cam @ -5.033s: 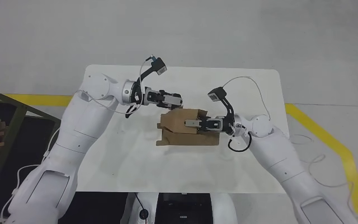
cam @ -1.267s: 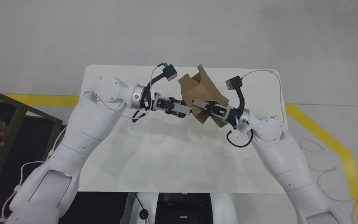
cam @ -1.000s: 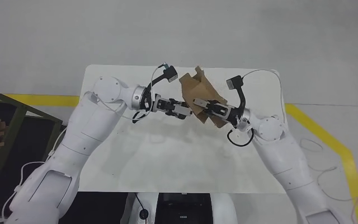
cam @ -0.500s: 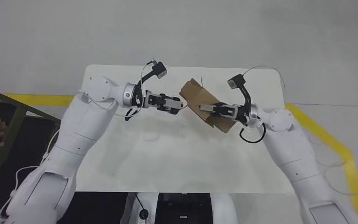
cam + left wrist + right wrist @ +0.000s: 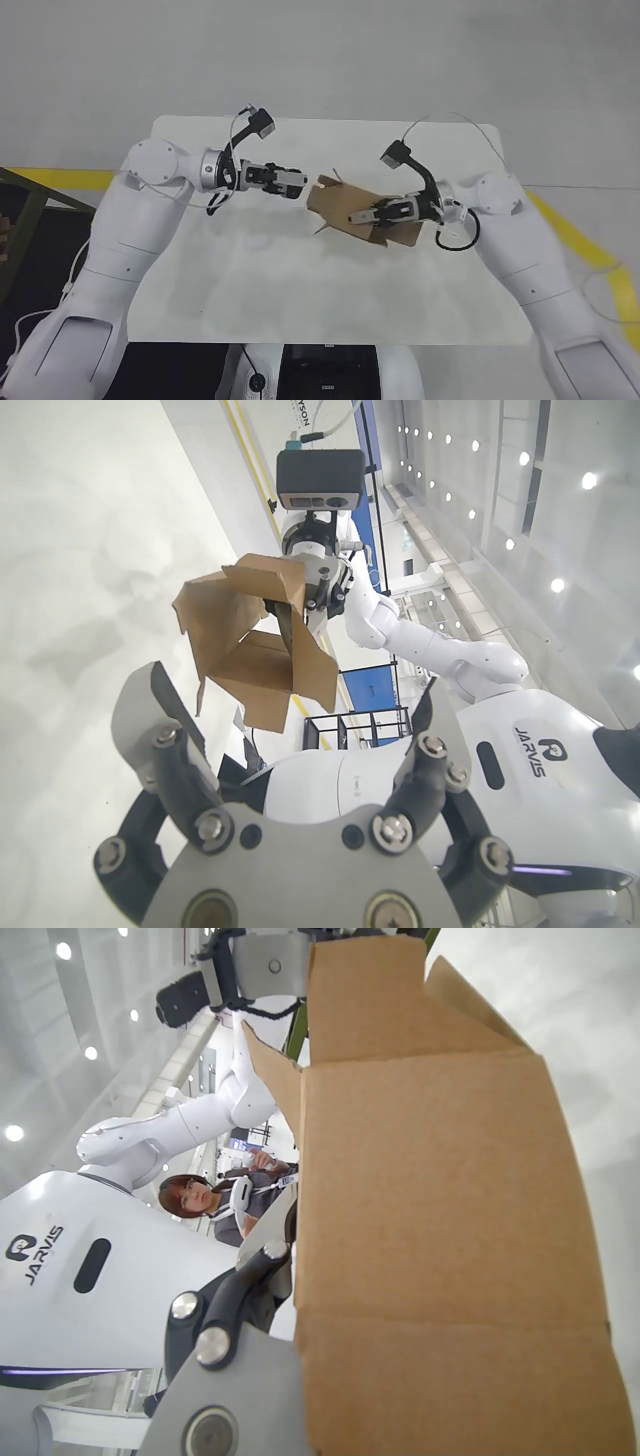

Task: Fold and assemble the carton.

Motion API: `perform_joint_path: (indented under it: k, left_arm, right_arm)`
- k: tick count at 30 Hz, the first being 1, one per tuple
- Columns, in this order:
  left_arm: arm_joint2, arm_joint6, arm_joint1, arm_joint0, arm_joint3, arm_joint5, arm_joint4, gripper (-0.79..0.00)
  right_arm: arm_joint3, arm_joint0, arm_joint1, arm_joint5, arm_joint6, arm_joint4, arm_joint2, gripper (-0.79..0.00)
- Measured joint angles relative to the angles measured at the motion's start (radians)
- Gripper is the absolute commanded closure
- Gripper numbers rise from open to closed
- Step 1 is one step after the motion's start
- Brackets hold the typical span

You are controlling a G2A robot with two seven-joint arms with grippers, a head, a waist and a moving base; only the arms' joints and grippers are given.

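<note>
Carton (image 5: 332, 198), partly unfolded, is clamped in right claw (image 5: 356, 217) at frame centre above bench (image 5: 250, 290); left claw (image 5: 301, 183) gapes wide, empty, just left.

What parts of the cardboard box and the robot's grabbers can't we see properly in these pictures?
- Right wrist view: the carton covers one finger of the right gripper, so the exact grip spot is hidden.
- Top view: the carton's flaps are too small to tell which are folded.
- Left wrist view: the carton's own walls hide its far side, and the picture's edge cuts off the base of the left gripper.
</note>
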State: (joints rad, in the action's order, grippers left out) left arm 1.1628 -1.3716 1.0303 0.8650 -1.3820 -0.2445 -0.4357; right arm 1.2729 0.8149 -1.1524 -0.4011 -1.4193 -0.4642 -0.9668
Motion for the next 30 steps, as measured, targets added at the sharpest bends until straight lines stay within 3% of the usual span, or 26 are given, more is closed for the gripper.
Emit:
perform_joint_path:
  k: [7, 22, 26, 30]
  left_arm:
    - [-0.008, 0.013, 0.000, -0.001, 0.012, 0.000, -0.002, -0.785]
    - [0.000, 0.059, -0.002, 0.013, 0.002, -0.005, 0.017, -0.785]
    - [0.019, 0.060, -0.006, 0.040, 0.013, -0.052, -0.004, -0.785]
    - [0.052, 0.021, -0.009, 0.049, 0.084, -0.099, -0.105, -0.785]
  right_arm:
    - [0.013, -0.056, 0.008, -0.011, 0.011, -0.031, 0.057, 0.000]
    - [0.018, -0.045, 0.007, -0.002, 0.021, -0.039, 0.059, 0.000]
    - [0.009, -0.046, 0.000, 0.014, -0.019, -0.159, 0.061, 0.000]
    - [-0.055, -0.082, -0.005, 0.054, -0.054, -0.241, 0.066, 0.000]
